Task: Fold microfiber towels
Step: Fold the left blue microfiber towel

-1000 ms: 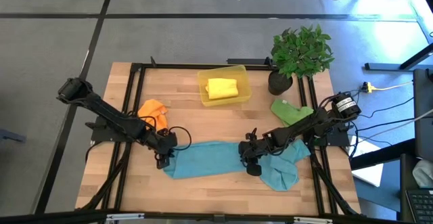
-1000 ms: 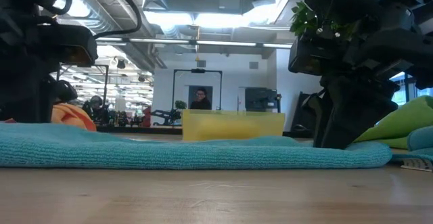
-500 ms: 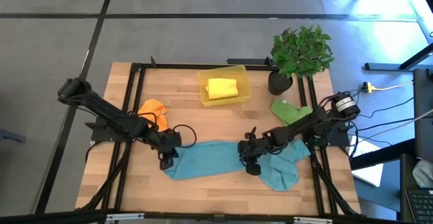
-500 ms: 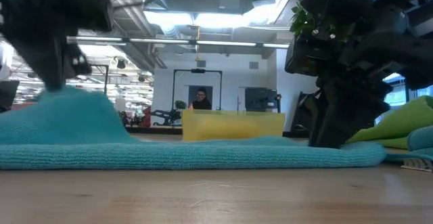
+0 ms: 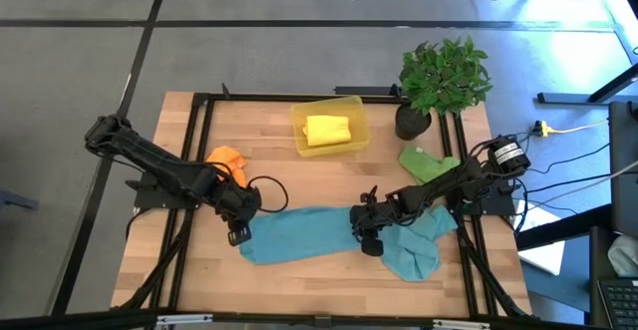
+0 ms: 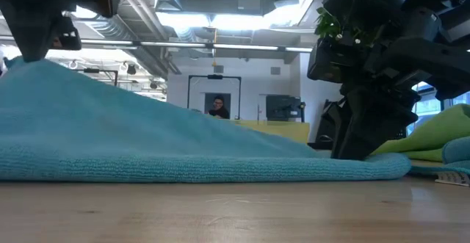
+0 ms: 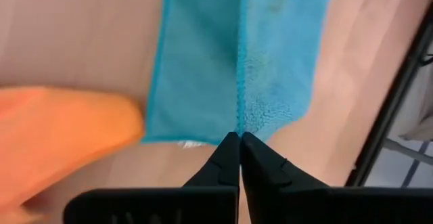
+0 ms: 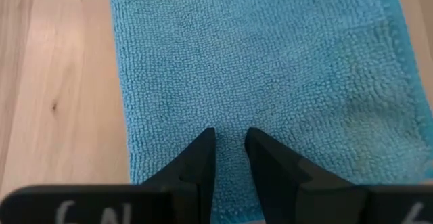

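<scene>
Currently, you are at the opening fold of one teal-blue towel (image 5: 304,235), which lies spread lengthwise across the near middle of the table (image 5: 179,270). Your left gripper (image 5: 239,232) has its fingers pinched tight on the towel's left end; the left wrist view shows the cloth hanging from the closed tips, and the low view shows that end raised off the wood while the remainder slopes down to the surface. Your right gripper (image 5: 367,244) sits low on the towel's right end, fingers (image 8: 199,158) standing slightly apart with terry pile beneath them; it appears to be pressing the cloth down, not grasping it. A second teal-blue towel (image 5: 414,245) lies rumpled just beside that gripper, partly overlapping the worked one. The orange towel (image 5: 227,162) is bunched behind the left arm, the green towel (image 5: 427,163) lies near the right arm's base, and the yellow towel (image 5: 327,130), already folded, rests in the translucent yellow bin (image 5: 299,136) at the far edge beside the potted plant (image 5: 444,76). In my judgement the next move calls for letting the lifted end back down and releasing it, keeping the edges square, with the right gripper anchoring. One towel stored, four outstanding.
</scene>
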Robot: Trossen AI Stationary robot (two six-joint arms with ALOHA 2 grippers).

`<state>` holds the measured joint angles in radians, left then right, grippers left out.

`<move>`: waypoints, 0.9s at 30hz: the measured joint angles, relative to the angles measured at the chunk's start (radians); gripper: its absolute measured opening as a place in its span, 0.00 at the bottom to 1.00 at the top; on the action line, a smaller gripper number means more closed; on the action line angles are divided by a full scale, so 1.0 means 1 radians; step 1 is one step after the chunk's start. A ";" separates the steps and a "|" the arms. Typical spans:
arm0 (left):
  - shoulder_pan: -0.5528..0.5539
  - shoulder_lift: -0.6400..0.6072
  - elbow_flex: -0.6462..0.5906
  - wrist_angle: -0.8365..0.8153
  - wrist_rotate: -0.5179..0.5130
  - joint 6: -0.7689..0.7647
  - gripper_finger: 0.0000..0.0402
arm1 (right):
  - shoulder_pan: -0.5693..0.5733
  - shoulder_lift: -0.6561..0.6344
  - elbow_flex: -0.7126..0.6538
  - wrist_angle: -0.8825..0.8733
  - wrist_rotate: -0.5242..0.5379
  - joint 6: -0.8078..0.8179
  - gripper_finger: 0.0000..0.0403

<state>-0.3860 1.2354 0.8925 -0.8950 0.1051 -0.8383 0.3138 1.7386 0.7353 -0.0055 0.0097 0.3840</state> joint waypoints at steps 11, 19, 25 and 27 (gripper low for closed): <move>0.125 0.076 -0.098 -0.030 0.058 0.069 0.00 | 0.000 0.000 0.000 -0.001 -0.001 0.002 0.23; 0.181 0.096 -0.130 -0.040 0.062 0.086 0.03 | 0.000 0.000 0.000 -0.001 -0.002 0.012 0.23; 0.164 0.040 -0.073 -0.143 0.001 0.104 0.10 | 0.000 0.000 0.000 -0.001 -0.003 0.027 0.23; 0.142 0.009 -0.064 -0.144 -0.021 0.049 0.12 | 0.000 0.000 0.000 -0.001 -0.002 0.034 0.23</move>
<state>-0.2444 1.2449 0.8280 -1.0385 0.0841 -0.7892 0.3141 1.7386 0.7349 -0.0067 0.0074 0.4181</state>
